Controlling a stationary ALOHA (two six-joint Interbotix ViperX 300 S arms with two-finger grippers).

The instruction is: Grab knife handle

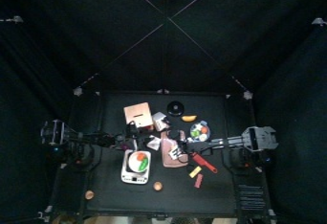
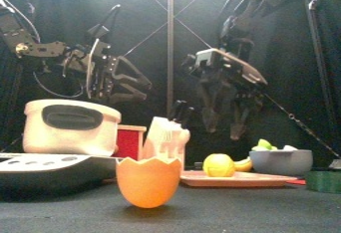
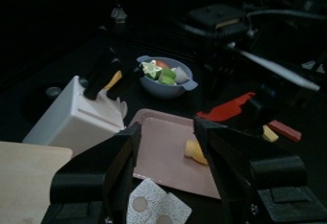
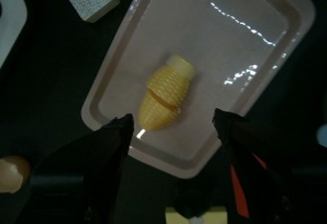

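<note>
A white knife block [image 3: 79, 123] stands beside the pink tray [image 3: 166, 137], with dark handles sticking out of its top. In the front view the block [image 2: 166, 139] shows dark handles [image 2: 180, 109] above it. My left gripper [image 3: 173, 175] is open and empty, hanging to the left of the tray, apart from the block. My right gripper [image 4: 177, 166] is open and empty, right above the pink tray [image 4: 243, 56] and a yellow food piece [image 4: 170, 92]. From above, the left gripper [image 1: 132, 138] and right gripper [image 1: 181, 151] are close together at mid table.
A grey bowl of vegetables [image 3: 166, 73] stands beyond the tray. Red pieces [image 3: 231, 106] lie to its side. An orange egg-shaped cup [image 2: 148, 182], a white scale [image 1: 137, 167], a white appliance [image 2: 72, 125] and a brown board [image 1: 138, 113] crowd the table.
</note>
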